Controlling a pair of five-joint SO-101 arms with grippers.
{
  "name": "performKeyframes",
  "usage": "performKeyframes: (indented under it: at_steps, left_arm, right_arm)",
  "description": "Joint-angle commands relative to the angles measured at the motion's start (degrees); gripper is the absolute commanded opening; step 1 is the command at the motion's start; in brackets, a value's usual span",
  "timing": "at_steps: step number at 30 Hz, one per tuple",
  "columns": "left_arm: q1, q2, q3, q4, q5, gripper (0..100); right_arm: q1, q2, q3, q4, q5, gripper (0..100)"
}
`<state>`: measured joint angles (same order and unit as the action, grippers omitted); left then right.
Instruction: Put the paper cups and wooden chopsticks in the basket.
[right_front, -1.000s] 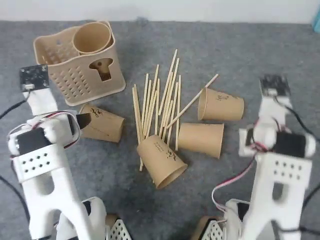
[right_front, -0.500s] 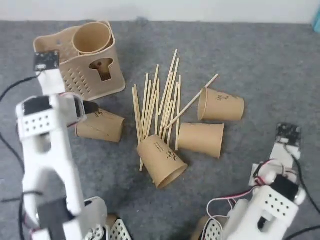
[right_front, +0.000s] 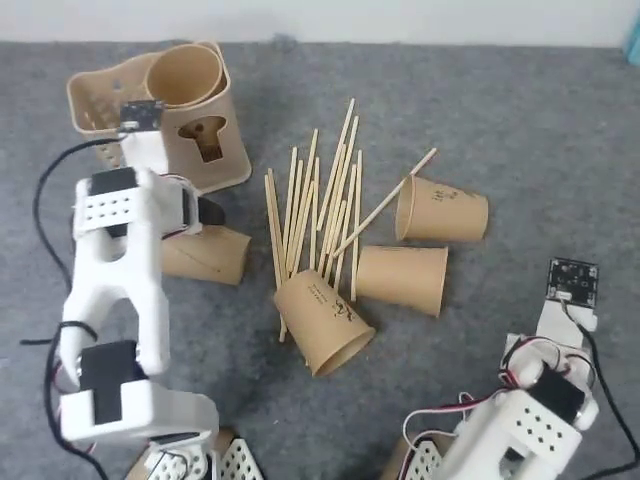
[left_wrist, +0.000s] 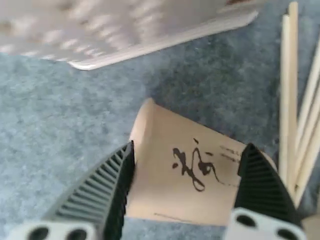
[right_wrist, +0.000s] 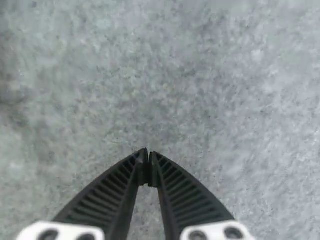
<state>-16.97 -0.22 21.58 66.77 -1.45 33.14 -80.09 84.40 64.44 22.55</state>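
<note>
Paper cup (left_wrist: 195, 172) lies on its side just under the left tool (left_wrist: 187, 150), jaws spread to either side, basket (left_wrist: 125, 30) just beyond; the pick-up seems in hand, next needing a descent and a pinch.

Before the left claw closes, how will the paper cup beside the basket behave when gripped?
The paper cup lies on its side, so a nudge may roll it. Its thin wall will probably dent if the open left claw squeezes hard. Being paper, it is likely light.
</note>
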Motion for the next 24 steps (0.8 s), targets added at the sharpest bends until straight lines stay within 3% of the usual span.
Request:
performKeyframes:
  at_steps: [1, 8, 16, 24]
  left_arm:
    - [3.16, -0.44, -0.13, 1.23, 1.32, 29]
    - [7.47, -0.44, -0.13, 4.66, 3.25, 5]
    - [15.56, -3.60, -0.31, 9.32, 3.34, 4]
    - [19.60, -22.33, -0.48, 15.03, 1.85, 4]
  right_arm:
    - [0.84, -3.38, 0.18, 1.27, 0.97, 0.8]
    - [0.84, -7.34, 1.23, 2.42, 1.05, 0.8]
    - [0.84, -7.52, 1.23, 2.42, 1.05, 0.8]
    - [0.84, -7.52, 1.23, 2.42, 1.05, 0.8]
